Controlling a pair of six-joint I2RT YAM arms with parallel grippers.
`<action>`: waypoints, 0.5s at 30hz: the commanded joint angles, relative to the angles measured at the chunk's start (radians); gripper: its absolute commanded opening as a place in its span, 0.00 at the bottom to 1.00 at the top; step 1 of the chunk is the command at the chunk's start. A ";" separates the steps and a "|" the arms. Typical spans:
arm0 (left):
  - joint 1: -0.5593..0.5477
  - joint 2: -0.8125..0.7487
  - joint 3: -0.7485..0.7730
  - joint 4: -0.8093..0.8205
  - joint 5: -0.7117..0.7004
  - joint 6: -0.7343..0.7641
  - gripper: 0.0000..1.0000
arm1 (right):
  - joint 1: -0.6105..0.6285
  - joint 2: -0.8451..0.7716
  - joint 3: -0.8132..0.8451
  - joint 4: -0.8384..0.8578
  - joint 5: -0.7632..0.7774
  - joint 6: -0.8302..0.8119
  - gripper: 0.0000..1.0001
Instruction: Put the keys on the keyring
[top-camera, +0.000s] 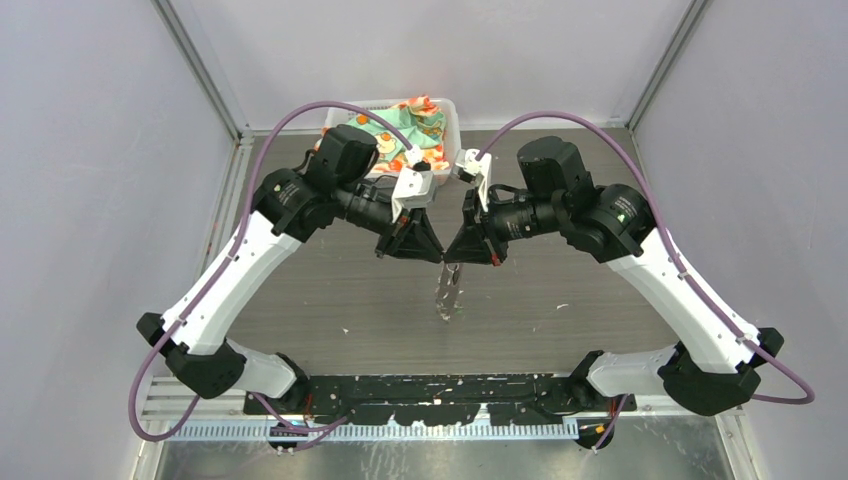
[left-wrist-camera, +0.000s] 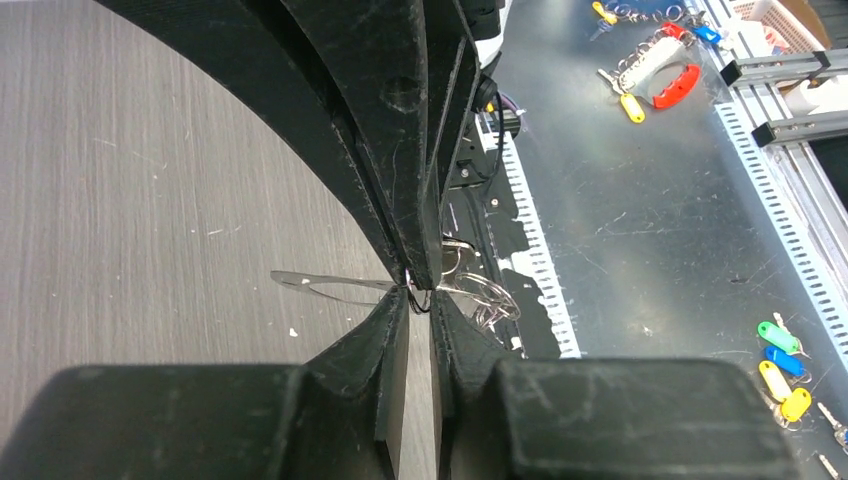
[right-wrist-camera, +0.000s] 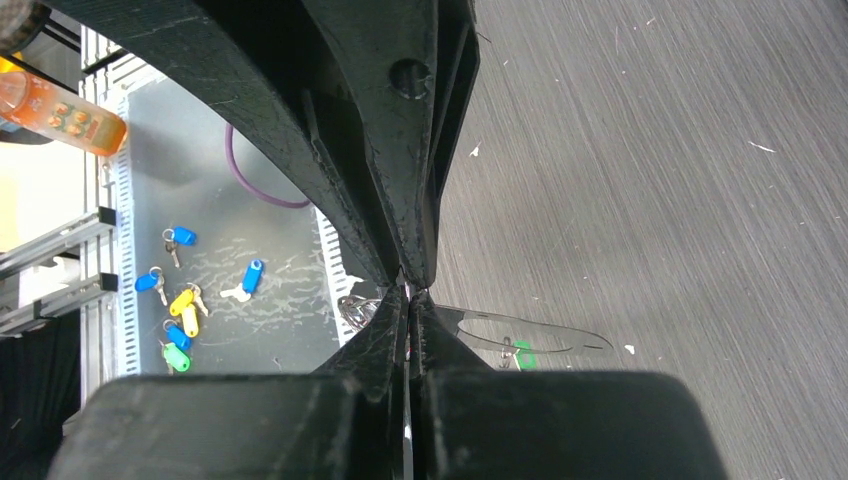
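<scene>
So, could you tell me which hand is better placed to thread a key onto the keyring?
Probably the left. The right hand is shut on the keyring, holding it above the table. The left hand sits at it with fingers slightly apart, so it looks freer to work.

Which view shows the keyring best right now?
Right wrist: the keyring shows as an open loop against the table. Left wrist also shows it clearly, as a narrow loop; top external, just a small, blurred silvery strip.
</scene>
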 joint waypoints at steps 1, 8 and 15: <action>-0.002 -0.014 0.035 -0.025 0.003 0.030 0.13 | 0.008 -0.007 0.040 0.023 -0.004 -0.011 0.01; -0.005 -0.016 0.001 0.012 -0.001 0.027 0.04 | 0.019 0.004 0.056 0.028 -0.010 -0.007 0.01; -0.006 -0.005 -0.010 0.029 -0.018 0.030 0.00 | 0.024 -0.006 0.034 0.089 0.008 0.027 0.11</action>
